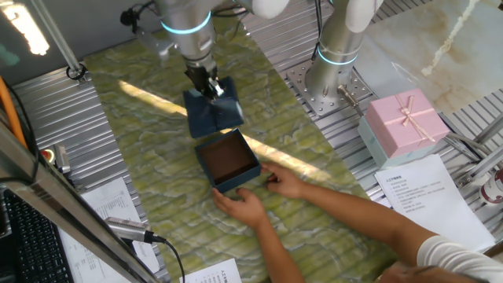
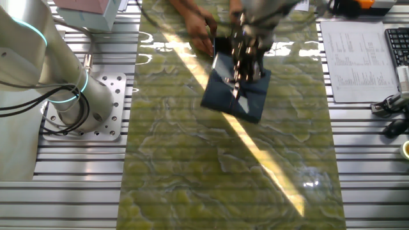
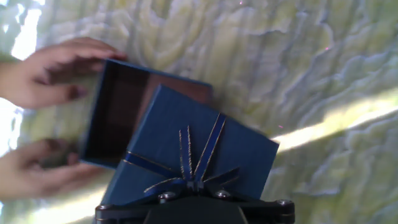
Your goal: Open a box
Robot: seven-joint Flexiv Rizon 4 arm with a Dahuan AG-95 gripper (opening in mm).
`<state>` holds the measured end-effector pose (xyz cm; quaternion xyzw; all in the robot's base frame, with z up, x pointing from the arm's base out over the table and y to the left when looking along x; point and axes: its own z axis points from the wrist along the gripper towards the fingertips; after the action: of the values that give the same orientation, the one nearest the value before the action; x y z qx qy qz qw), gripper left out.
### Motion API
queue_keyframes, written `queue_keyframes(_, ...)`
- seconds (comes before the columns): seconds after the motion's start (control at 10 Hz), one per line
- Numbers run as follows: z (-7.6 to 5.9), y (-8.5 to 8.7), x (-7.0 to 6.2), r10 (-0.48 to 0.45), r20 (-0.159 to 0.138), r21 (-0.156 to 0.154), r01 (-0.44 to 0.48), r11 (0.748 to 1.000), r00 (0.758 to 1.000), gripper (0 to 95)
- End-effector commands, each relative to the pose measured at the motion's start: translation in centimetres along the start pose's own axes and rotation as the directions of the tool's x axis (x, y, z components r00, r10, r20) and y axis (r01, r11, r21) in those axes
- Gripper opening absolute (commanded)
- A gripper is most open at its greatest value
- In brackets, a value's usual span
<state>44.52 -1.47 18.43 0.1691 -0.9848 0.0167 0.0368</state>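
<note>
Nearest the hand view's lens, the gripper (image 3: pixel 194 200) sits at the bottom edge, and the dark blue lid (image 3: pixel 199 152) hangs tilted just below it, its thin ribbon bow (image 3: pixel 189 165) bunched up where the gripper meets it. The fingers themselves are hidden behind the housing here, so how wide they stand is hard to read; from the fixed views they look closed on the bow, with the lid lifted clear.

Going left to right in the hand view: two bare hands, one upper (image 3: pixel 53 71) and one lower (image 3: pixel 37 171), press against the left side of the box base (image 3: pixel 118 109). The base sits open on the green patterned mat (image 3: pixel 311 62), its brown inside showing, and the lid partly overlaps it from the right.

In one fixed view, papers (image 1: pixel 106 212) lie at the left edge, then the gripper (image 1: pixel 211 88) holds the lid (image 1: pixel 214 114) in the air just behind the open base (image 1: pixel 228 161), which rests on the mat (image 1: pixel 157 149). A person's hands (image 1: pixel 263 192) steady the base from the near side. Well apart to the right, a pink box (image 1: pixel 405 119) stands on the metal table (image 1: pixel 346 169).

In the other fixed view, the lid (image 2: pixel 236 92) is tilted under the gripper (image 2: pixel 246 64).
</note>
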Motion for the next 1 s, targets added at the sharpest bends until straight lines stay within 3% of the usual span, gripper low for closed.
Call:
queue_keyframes(0.1, 1.1, -1.7, -0.5, -0.043, 0.009, 0.005, 0.043, 0.999, 0.999, 0.0)
queue_keyframes(0.4, 2.7, -3.0, -1.0, -0.119, 0.055, 0.025, 0.118, 0.993, 0.991, 0.0)
queue_keyframes(1.0, 5.0, -3.5, -1.7, -0.214, 0.118, 0.061, 0.208, 0.976, 0.97, 0.0)
